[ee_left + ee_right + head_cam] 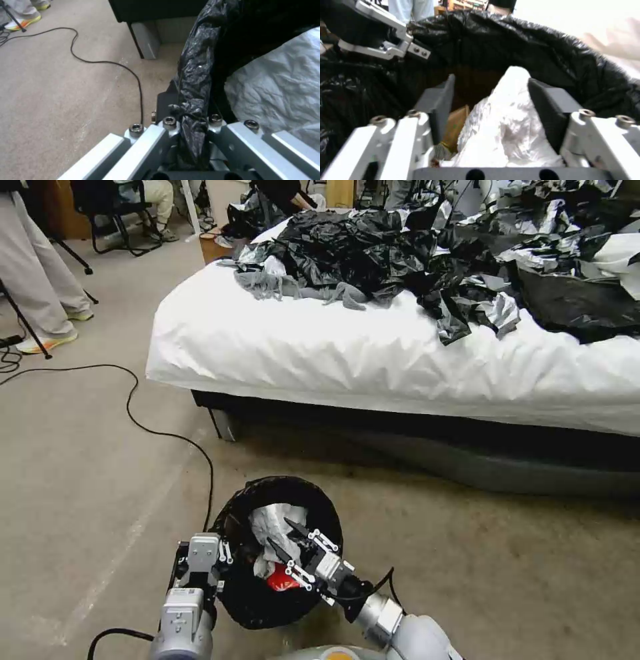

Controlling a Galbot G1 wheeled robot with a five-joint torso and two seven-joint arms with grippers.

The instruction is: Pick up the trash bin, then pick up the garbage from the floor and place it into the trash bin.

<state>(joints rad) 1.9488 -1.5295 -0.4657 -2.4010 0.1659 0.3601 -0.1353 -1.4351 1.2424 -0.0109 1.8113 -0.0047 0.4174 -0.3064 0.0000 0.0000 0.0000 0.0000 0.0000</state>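
left gripper [223,560] clamps the black-lined rim of the small round trash bin [248,600], holding it off the floor as a receptacle. right gripper [291,543], jaws wide, hangs over crumpled white tissue paper [270,523] inside the rim.

Trash bin [257,600] liner glossy black; tissue [273,523] white (red packet [280,580] beneath); bed sheet [333,353] white.

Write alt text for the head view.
The left gripper clamps the rim of the trash bin, while the open right gripper reaches inside over white tissue paper and a red packet. Behind stands a white bed.
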